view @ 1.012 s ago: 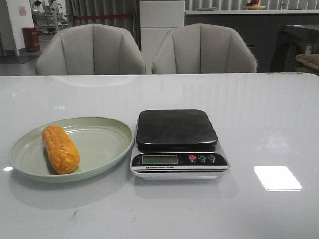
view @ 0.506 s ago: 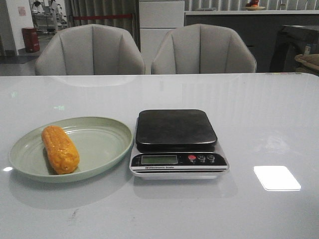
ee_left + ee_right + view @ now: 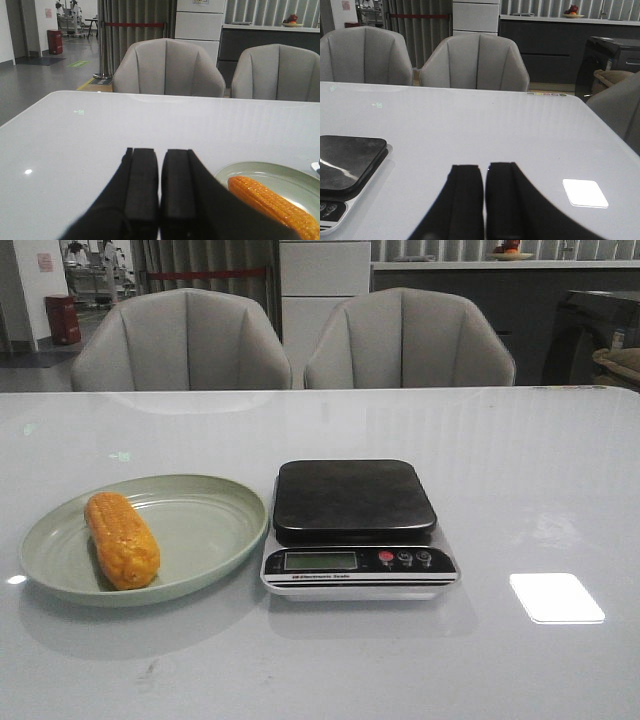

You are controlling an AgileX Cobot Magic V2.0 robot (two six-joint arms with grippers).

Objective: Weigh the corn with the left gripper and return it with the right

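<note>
A: Where is the corn (image 3: 121,539)?

B: Lying flat on the green plate (image 3: 205,530), in the plate's nine o'clock half, its length running from about eleven to five o'clock. It rests on the plate and nothing else touches it.

A: And the plate against the scale (image 3: 357,529)?

B: The plate sits at the scale's nine o'clock, its rim just beside the scale's edge; I cannot tell whether they touch. The scale's dark platform is bare, with the display and three buttons on its six o'clock side. Both stand on the white bench (image 3: 520,490).

A: The left end effector (image 3: 159,197)?

B: Its two black fingers are pressed together with only a thin seam between them, holding nothing. It hangs above the bench, with the plate (image 3: 280,177) and the corn (image 3: 275,205) off to its three o'clock, apart from it.

A: The right end effector (image 3: 484,200)?

B: The same: fingers closed against each other, empty. The scale (image 3: 347,167) lies at its nine o'clock, well apart. A bright patch of reflected light (image 3: 585,192) sits on the bench at its three o'clock.

A: Beyond the bench?

B: Two grey chairs (image 3: 185,340) at twelve o'clock.
</note>
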